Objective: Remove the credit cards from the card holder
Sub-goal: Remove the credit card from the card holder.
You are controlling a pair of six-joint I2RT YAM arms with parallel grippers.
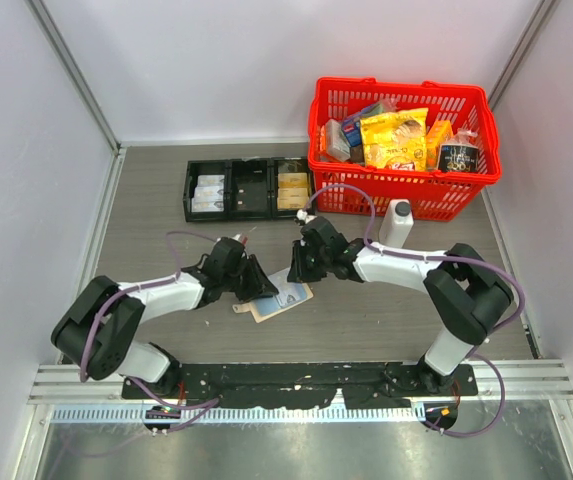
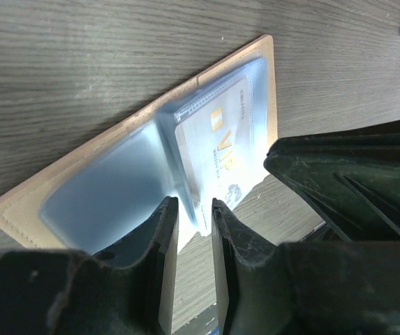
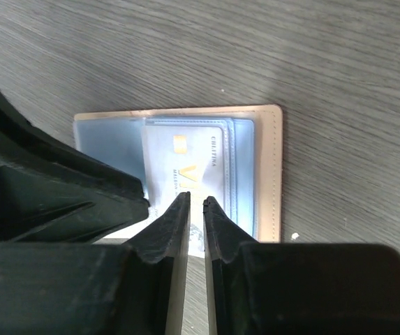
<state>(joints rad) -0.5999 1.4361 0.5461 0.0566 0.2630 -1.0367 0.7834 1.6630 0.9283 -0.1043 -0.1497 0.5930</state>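
The pale card [image 3: 189, 164] is lying in the card holder [image 3: 277, 174], long axis pointing at your right gripper [image 3: 194, 201]. It and the left gripper [image 2: 194, 204] are showing narrow gaps; grip unclear.

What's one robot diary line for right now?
card holder: open | card: tucked inside | left gripper: jaws parted | right gripper: grip unclear
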